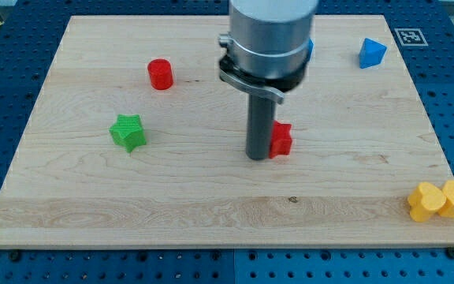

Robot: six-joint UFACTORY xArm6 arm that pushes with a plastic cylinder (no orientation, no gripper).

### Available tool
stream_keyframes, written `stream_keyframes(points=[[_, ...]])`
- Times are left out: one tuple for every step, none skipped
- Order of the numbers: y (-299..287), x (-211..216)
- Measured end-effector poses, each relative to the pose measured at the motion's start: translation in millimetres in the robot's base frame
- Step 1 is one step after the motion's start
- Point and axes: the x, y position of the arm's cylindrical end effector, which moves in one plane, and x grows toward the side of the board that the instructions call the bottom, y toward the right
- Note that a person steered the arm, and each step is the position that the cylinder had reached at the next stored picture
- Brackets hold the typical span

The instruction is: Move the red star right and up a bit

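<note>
One red star | touching my tip, view's right | no pincer fitted

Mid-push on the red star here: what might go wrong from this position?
1. My tip sits at the view's left of the red star, close against it. A push from here likely sends it right but not up.
2. The contact looks off-centre, so the star may spin or slip off the tip.
3. The arm's body hides much of the star and the board behind it, including most of a blue block near the view's top, so progress is hard to judge.
</note>
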Motion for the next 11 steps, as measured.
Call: stream_keyframes(points=[[7.7, 7.8], [-32.8, -17.4], [-47.3, -40.7], [-19.1, -34.7], [11.8, -14.6], [34.9, 7.2], [70.7, 18.6], [80.2, 1.5], [79.5, -29.1], [66.6, -62.4], [72.4, -81.2]])
